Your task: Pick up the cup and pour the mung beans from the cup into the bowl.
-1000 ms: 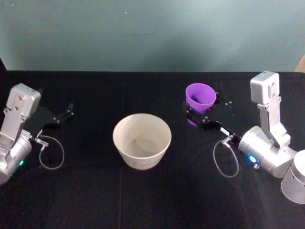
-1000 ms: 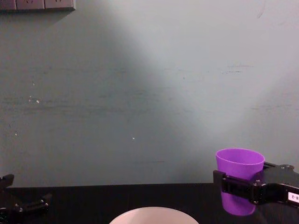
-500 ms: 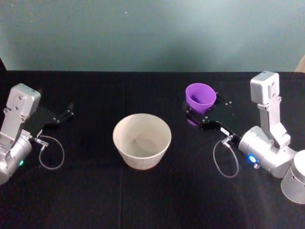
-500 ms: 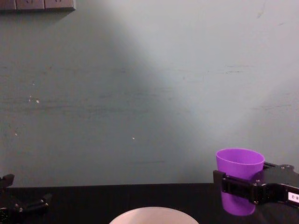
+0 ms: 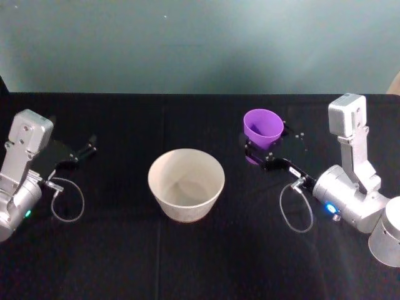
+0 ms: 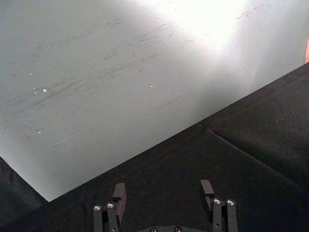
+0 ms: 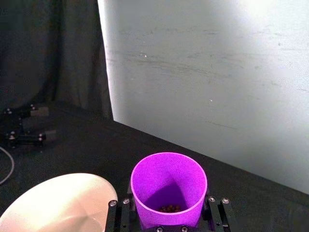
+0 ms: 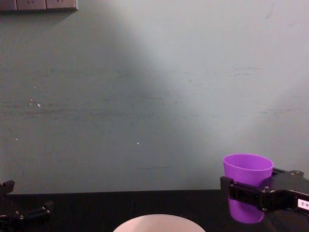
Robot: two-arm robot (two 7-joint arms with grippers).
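Purple cup (image 5: 262,128) stands upright, mouth up, its long axis vertical, pinched low on its sides by the right gripper (image 5: 258,154), right of the bowl (image 5: 185,206) and apart from it. Beans (image 7: 167,209) lie in its bottom. The left gripper (image 6: 164,193) idles spread over the counter's (image 5: 125,250) left side.

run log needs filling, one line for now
right gripper: shut on cup | beans: in cup | bowl: empty | left gripper: open, parked left

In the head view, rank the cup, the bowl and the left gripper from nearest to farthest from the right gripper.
1. cup, held in the right gripper, right side.
2. bowl, in the middle.
3. left gripper, open, far left.
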